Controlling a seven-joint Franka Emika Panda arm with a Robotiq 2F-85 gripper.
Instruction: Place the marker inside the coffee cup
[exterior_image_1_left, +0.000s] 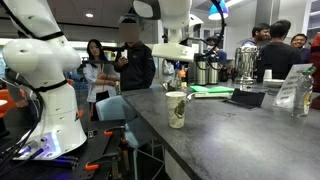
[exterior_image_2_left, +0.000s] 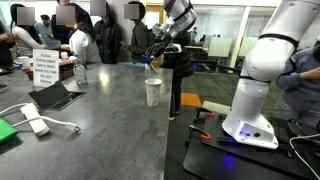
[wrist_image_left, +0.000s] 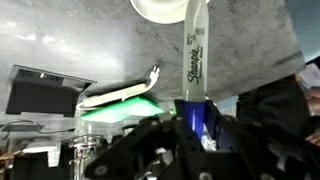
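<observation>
While hovering above the tall off-white paper cup (exterior_image_1_left: 176, 110), the black gripper (wrist_image_left: 193, 116) is clamping a slim white-and-blue marker (wrist_image_left: 194, 55).
Its tip is pointing near the rim (wrist_image_left: 160, 10); an off-centre release could topple the cup.

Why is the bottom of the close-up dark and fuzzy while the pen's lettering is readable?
Wrist view: the gripper is likely too near the lens, so it blurs dark; the marker, farther out, is in focus; the cup rim glares white.
</observation>
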